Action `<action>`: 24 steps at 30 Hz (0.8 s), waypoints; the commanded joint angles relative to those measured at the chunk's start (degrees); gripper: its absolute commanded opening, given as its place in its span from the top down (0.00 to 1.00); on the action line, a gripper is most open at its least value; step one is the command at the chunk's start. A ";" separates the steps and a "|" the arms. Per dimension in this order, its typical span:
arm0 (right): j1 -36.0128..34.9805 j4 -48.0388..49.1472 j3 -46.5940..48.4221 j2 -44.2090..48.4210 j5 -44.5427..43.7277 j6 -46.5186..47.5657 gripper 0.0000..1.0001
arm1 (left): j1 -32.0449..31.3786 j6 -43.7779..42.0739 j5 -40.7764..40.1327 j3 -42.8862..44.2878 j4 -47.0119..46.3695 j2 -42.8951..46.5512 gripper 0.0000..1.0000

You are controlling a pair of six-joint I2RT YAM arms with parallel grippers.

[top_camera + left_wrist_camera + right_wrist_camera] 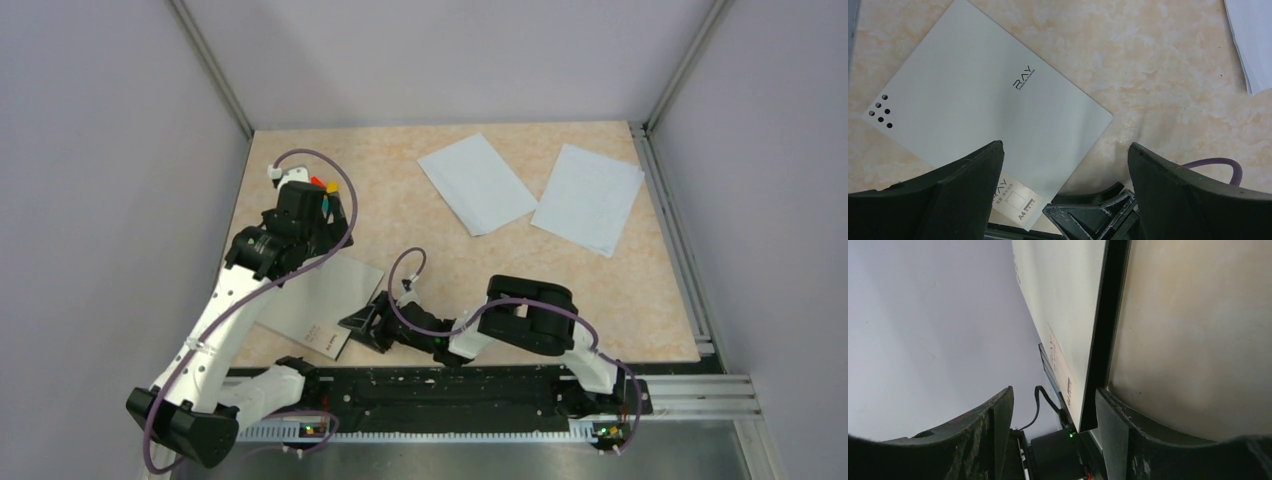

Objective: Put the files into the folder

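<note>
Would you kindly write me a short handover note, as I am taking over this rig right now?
Left tool: open, above the folder, holding nothing.
Right tool: open, jaws astride the folder's near right corner, not clamped.
Folder: closed, flat, near left of the table.
One file and the other file lie loose at the far right.
Done: nothing filed. Left: open folder, insert both.

left tool spread wide; right tool low, jaws partly apart.
</note>
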State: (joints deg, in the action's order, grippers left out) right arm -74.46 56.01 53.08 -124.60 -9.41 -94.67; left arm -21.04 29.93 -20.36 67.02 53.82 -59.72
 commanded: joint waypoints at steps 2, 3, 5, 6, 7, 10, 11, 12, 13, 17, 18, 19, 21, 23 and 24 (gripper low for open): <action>-0.73 1.47 2.73 -1.63 -1.43 -0.86 0.40 | 0.51 -0.92 0.32 0.46 -0.61 1.18 0.02; -0.74 2.26 3.09 -2.43 -1.28 -0.93 0.40 | 0.60 -0.99 0.30 0.41 -0.57 1.19 0.02; -0.77 3.17 3.81 -3.56 -1.19 -1.18 0.40 | 0.73 -1.09 0.31 0.45 -0.57 1.27 0.02; -0.77 3.61 4.04 -3.96 -1.22 -1.25 0.40 | 0.81 -1.17 0.34 0.46 -0.64 1.26 0.02; -0.70 4.02 4.10 -4.26 -1.36 -1.30 0.40 | 0.84 -1.26 0.37 0.40 -0.57 1.28 0.02; -0.69 4.42 4.11 -4.89 -1.88 -1.50 0.40 | 1.01 -1.28 0.53 0.26 -0.69 1.31 0.02; -0.69 4.32 3.98 -5.06 -2.00 -1.56 0.40 | 1.13 -1.28 0.61 0.25 -0.76 1.25 0.02; -0.61 4.39 4.04 -5.22 -2.14 -1.52 0.40 | 1.10 -1.20 0.62 0.25 -0.84 1.15 0.02; -0.41 4.55 4.00 -5.44 -2.24 -1.50 0.40 | 1.20 -1.07 0.74 0.27 -0.97 1.11 0.02; 0.07 6.73 3.91 -6.90 -2.14 -0.60 0.41 | 1.46 0.50 0.68 0.28 -1.04 1.28 0.02; 0.28 7.88 3.88 -7.42 -1.79 -0.19 0.41 | 1.62 1.41 0.39 0.32 -0.90 1.53 0.02; 0.47 9.48 3.73 -8.03 -1.54 0.20 0.43 | 1.87 2.65 0.08 0.38 -0.79 1.76 0.02; 0.79 12.17 3.60 -9.41 -1.12 0.70 0.46 | 2.48 5.22 -0.61 0.87 -0.12 2.05 0.02; 1.01 14.30 3.84 -10.86 -0.83 1.34 0.49 | 3.10 8.38 -2.25 1.42 1.18 1.90 0.02; 1.08 15.58 3.99 -11.57 -0.73 1.77 0.52 | 3.48 9.85 -2.92 1.66 1.76 1.70 0.02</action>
State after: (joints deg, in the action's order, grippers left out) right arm -74.08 67.22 56.05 -131.66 -10.31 -93.67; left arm -18.87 33.36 -20.40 67.02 54.33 -59.24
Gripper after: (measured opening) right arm 0.519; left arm 0.983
